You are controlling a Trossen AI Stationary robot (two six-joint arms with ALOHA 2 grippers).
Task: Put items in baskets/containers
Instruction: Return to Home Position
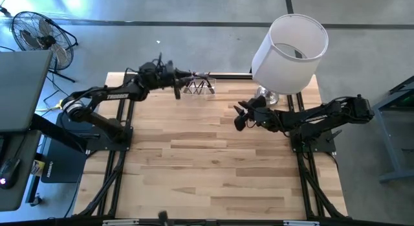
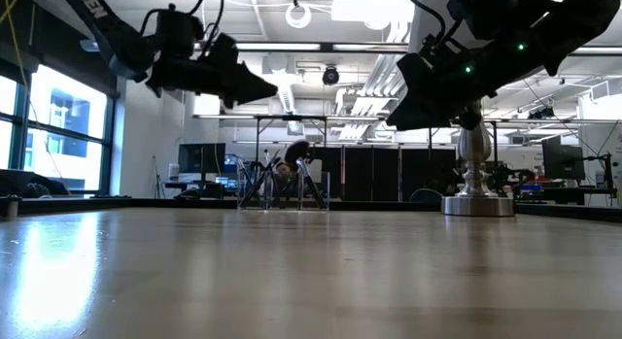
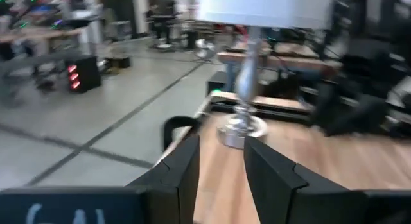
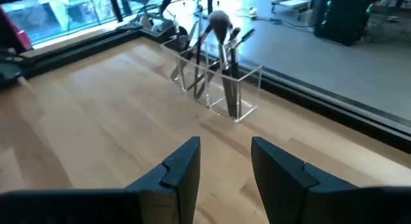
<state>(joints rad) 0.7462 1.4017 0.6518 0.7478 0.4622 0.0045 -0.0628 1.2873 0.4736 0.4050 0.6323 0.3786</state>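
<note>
**One holder, two spread grippers, open wood ahead**

One clear holder (image 4: 247, 89) stands on the table (image 1: 207, 161), close to its far edge. The brushes (image 4: 207, 57) lean upright inside it. They overlap too much for a sure count, but exactly one has a fluffy brown head (image 4: 219, 21).

Two arms are in view, both raised off the wood. The left gripper (image 3: 221, 142) hangs just beside the holder, on the side away from the lamp (image 1: 289, 51), with its fingers spread and nothing between them. The right gripper (image 4: 225, 144) hovers near the holder on the lamp's side, farther in from the edge, and faces it. Its fingers are also spread and bare.

The single lamp stands along the same edge as the holder, well apart from it. From the holder, a wide stretch of open wood runs to the opposite edge.
</note>
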